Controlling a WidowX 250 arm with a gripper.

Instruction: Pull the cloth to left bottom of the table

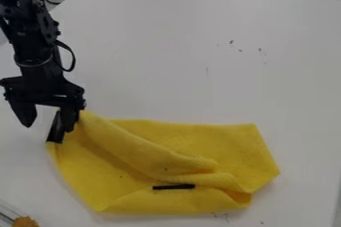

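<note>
Hanging beside one yellow cloth [140,144], one gripper [48,127] has two fingers [25,114] apart.

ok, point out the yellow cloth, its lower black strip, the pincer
Yellow cloth [230,139]: camera view, upper right part
Lower black strip [174,186]: camera view, its middle
Pincer [48,128]: camera view, midway between fingertips

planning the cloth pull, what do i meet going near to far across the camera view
Orange-brown thing in the near left corner → black strip on the yellow cloth → gripper → far dark specks on the white table
</note>
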